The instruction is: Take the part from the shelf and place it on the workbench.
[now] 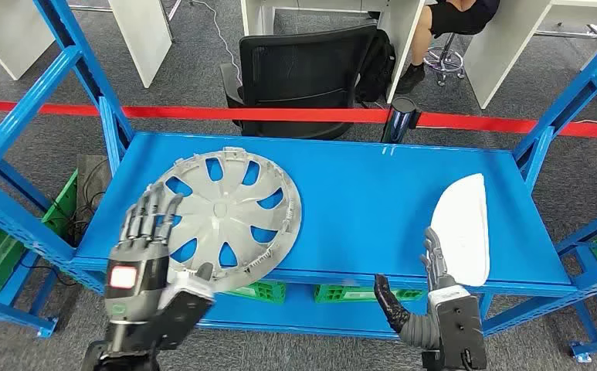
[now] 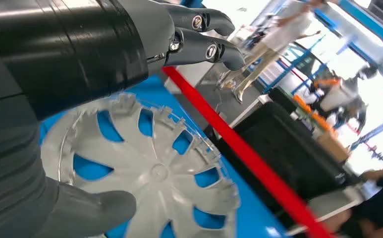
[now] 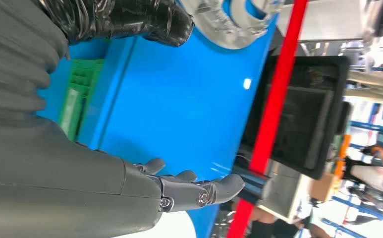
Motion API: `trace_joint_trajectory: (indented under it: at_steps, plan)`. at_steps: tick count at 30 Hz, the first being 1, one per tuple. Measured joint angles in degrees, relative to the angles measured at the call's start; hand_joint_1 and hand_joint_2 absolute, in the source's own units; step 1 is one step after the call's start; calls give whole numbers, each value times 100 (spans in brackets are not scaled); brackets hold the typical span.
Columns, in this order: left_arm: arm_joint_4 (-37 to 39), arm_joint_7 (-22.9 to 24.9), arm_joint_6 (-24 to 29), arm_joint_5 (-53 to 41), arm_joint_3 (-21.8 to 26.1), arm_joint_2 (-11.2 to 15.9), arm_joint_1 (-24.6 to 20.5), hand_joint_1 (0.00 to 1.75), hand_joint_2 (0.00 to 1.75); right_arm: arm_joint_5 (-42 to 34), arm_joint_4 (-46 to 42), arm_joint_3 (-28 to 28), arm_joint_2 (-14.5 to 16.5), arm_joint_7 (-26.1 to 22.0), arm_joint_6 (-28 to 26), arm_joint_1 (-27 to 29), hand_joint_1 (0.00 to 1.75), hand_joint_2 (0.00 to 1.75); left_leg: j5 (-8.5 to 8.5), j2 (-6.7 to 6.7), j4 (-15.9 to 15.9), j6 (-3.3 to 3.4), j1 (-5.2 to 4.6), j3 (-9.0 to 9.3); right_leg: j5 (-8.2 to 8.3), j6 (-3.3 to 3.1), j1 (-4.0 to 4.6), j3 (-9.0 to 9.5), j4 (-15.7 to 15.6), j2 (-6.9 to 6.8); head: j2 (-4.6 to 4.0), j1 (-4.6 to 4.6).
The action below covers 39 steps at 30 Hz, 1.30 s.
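Blue shelf (image 1: 372, 193) before red tape (image 1: 295, 114) and black chair (image 1: 303, 69); both hands (image 1: 150, 232) (image 1: 436, 267) released, empty.

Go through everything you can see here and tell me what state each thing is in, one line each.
Hubcap: lying flat on the blue shelf, near edge overhanging.
White part: lying flat on the shelf.
Left hand: open, fingers above the hubcap's edge.
Right hand: open, beside the white part.
Office chair: unoccupied, behind the red tape.
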Motion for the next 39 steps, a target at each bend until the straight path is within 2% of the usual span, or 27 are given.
trace_joint_trajectory:
  at_steps: [7,15,21,27,39]
  plan:
    - [346,160,-493,-406,-226,52,-187,0,175,-82,-38,6,0,-15,50,-109,0,175,0,0,0,0,-1,-3,1,0,-1,22,1,1,0,1]
    - [619,366,-922,-505,-465,208,-227,0,175,-156,-38,7,0,-84,78,-121,0,175,2,0,-3,0,-1,-10,7,-3,0,61,1,1,0,-8]
    - [749,649,-1461,-700,-666,367,-300,0,175,-190,-38,7,0,-99,166,-144,0,175,4,1,-10,-3,0,-8,6,-3,0,58,1,1,0,-15]
    - [851,805,-1865,-445,-854,538,-306,0,175,-193,-38,5,0,-48,193,-149,0,175,6,1,-13,-5,0,-8,6,-3,1,58,2,1,0,-21]
    - [1055,891,-2065,-104,-1084,722,-349,0,175,-245,-23,7,7,-102,332,-255,0,175,7,0,-13,-5,0,-9,6,-3,0,57,2,1,0,-21]
